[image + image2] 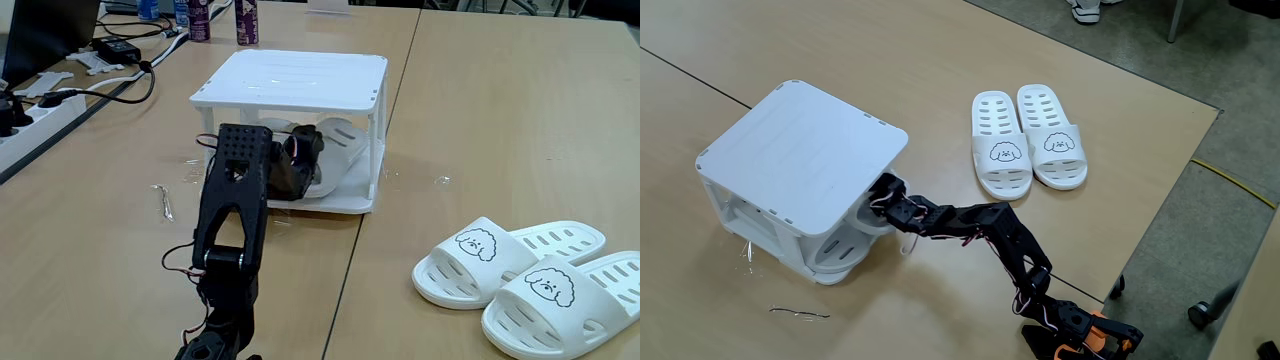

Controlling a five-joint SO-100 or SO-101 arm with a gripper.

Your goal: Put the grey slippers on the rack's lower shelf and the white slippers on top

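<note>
Deep inside the rack, claw against grey slippers.

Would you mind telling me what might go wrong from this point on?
The gripper reaches under the rack top, so lifting or withdrawing carelessly could snag the light rack and drag it. The grey slippers on the lower shelf may get pushed askew. The white slippers sit near the table edge in a fixed view; a clumsy grasp might knock them off.

Black arm, thin red and black wires
</note>
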